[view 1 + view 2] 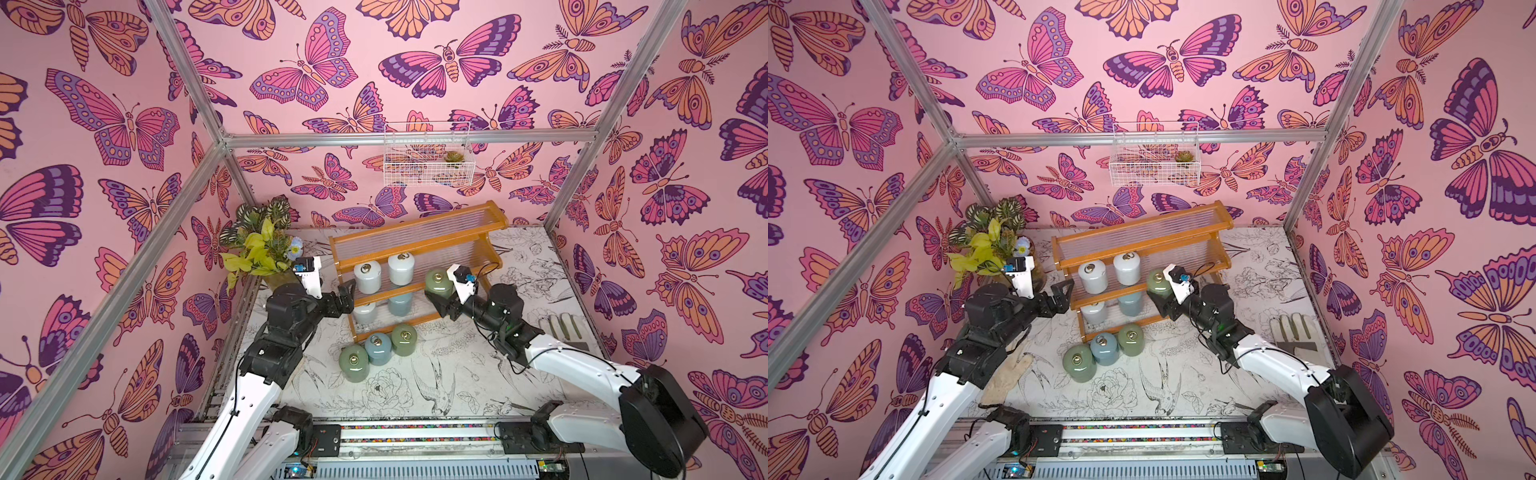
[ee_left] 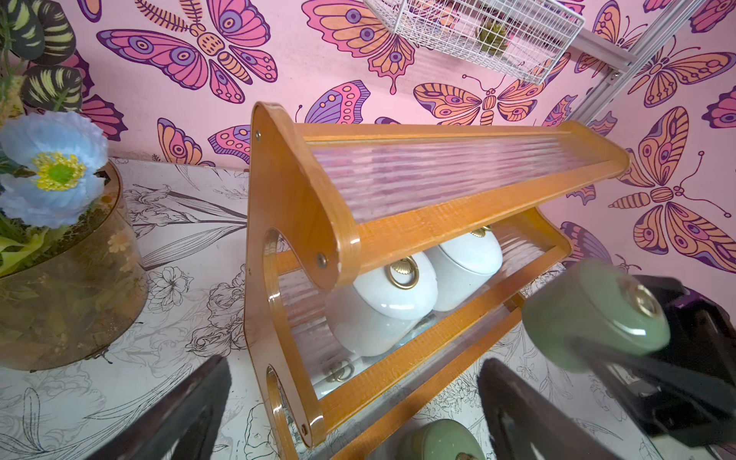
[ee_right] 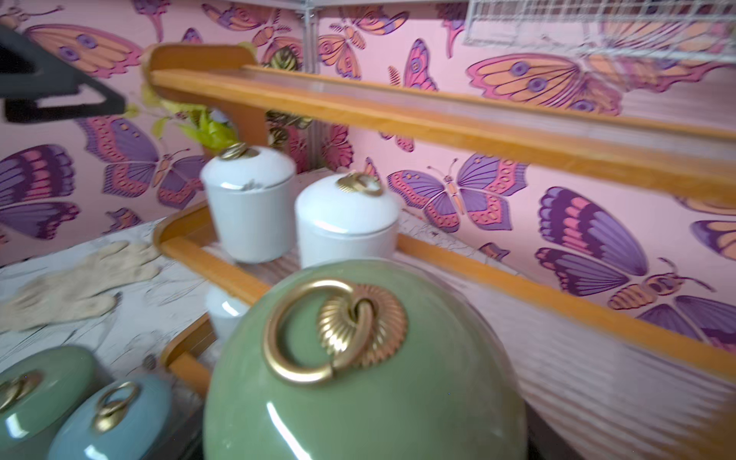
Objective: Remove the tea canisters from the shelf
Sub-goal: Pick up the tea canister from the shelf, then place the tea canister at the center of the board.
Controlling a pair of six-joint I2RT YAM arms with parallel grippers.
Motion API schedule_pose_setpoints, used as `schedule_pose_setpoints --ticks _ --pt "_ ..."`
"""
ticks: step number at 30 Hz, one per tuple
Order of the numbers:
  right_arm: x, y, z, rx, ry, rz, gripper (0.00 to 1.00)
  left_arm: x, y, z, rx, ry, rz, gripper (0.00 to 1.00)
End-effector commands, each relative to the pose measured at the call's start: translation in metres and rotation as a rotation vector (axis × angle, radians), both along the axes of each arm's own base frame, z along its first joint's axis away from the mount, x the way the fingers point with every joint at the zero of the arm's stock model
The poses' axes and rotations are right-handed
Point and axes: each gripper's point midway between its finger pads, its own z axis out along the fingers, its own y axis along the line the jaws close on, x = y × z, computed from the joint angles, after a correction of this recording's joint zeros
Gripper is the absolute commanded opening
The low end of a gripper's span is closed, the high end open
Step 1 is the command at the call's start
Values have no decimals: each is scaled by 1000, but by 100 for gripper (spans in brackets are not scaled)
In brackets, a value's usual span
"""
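The shelf, an orange stepped rack with clear ribbed tiers, stands at the back of the table. Two white tea canisters sit on its middle tier. A white one and a light blue one sit on the lowest tier. Two green canisters and a blue one stand on the table in front. My right gripper is shut on a green canister, held just off the middle tier's right part. My left gripper hangs open beside the shelf's left end, holding nothing.
A glass vase of leaves and flowers stands left of the shelf, close behind my left wrist. A white wire basket hangs on the back wall. One glove lies at the right, another glove under my left arm.
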Motion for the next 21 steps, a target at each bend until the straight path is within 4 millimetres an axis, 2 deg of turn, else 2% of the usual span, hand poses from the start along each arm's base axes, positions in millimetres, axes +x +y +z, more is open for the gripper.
schedule_pose_setpoints --ticks 1,8,12,15,18,21 --pt "-26 13 -8 0 12 88 53 2 1 8 19 -14 4 100" --pt "-38 2 -52 60 101 46 55 5 -2 4 2 1 -7 100" --pt "-42 8 -83 18 143 66 57 3 -2 3 -10 -3 -1 100" --pt "-39 8 -103 10 151 48 58 2 0 3 -19 -12 6 100" --pt "-35 8 -114 44 144 27 60 1 0 3 -26 -13 7 100" --pt "-29 11 -137 45 185 10 63 2 -1 2 -29 -9 6 100"
